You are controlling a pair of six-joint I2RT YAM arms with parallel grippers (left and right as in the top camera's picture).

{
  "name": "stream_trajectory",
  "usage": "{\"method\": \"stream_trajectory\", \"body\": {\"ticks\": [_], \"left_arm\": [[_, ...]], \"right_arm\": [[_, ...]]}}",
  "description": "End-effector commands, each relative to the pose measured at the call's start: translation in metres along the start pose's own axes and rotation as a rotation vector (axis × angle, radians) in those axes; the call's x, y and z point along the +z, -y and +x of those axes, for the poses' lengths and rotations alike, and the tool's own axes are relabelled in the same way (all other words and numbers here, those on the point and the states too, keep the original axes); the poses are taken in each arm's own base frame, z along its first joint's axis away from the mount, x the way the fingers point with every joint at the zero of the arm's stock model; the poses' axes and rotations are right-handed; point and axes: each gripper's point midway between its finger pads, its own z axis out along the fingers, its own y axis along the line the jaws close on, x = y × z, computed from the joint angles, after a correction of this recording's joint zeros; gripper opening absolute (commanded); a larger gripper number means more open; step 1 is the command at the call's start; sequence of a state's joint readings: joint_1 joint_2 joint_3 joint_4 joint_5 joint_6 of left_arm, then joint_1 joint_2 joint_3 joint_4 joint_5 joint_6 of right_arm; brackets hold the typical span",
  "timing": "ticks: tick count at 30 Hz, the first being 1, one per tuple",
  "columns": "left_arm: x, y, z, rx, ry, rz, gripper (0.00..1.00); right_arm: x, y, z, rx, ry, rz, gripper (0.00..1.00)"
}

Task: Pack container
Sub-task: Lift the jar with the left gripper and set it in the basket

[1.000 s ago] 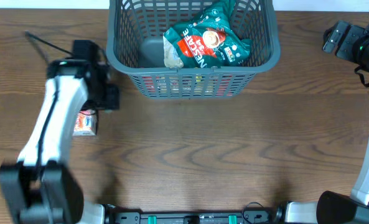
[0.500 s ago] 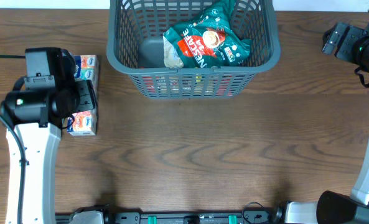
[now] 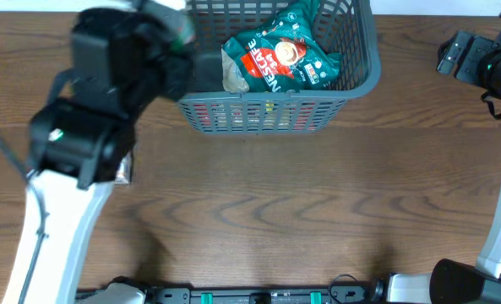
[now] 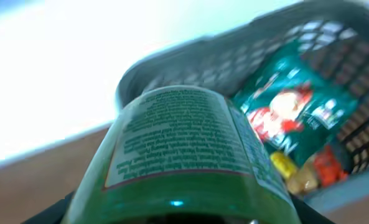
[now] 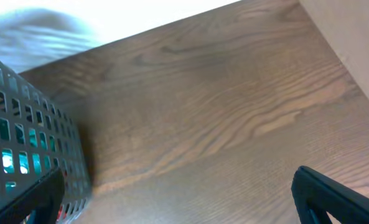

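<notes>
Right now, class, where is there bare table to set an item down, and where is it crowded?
Bare: the table in front of the container, between the left arm and right arm; also the strip between container and right end effector. Crowded: the container's right half, under a green bag, and its left rim, under the left arm's green-labelled bottle.

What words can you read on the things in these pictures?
"NESCAFE": on the green bag in the basket, letters partly creased.
The green bottle: its label has small print, too blurred to read.
The small carton: mostly hidden, unreadable.
</notes>
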State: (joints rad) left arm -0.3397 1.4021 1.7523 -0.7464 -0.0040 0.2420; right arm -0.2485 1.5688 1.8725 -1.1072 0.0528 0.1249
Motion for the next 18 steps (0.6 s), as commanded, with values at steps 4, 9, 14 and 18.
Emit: {"method": "stream_trajectory", "body": {"ticks": [4, 9, 14, 18], "left_arm": [[0.081, 0.026, 0.015, 0.115, -0.076, 0.038, 0.06], [0.132, 0.031, 0.070, 0.047, -0.263, 0.054, 0.06], [0.155, 0.034, 0.124, -0.012, -0.449, 0.071, 0.06], [0.164, 0.030, 0.160, -0.030, -0.570, 0.069, 0.06]], "right_arm": [[0.003, 0.004, 0.004, -0.007, -0.024, 0.010, 0.99], [0.003, 0.004, 0.007, -0.024, -0.034, 0.012, 0.99], [0.003, 0.004, 0.008, -0.033, -0.038, 0.012, 0.99], [0.003, 0.004, 0.008, -0.033, -0.038, 0.012, 0.99]]}}
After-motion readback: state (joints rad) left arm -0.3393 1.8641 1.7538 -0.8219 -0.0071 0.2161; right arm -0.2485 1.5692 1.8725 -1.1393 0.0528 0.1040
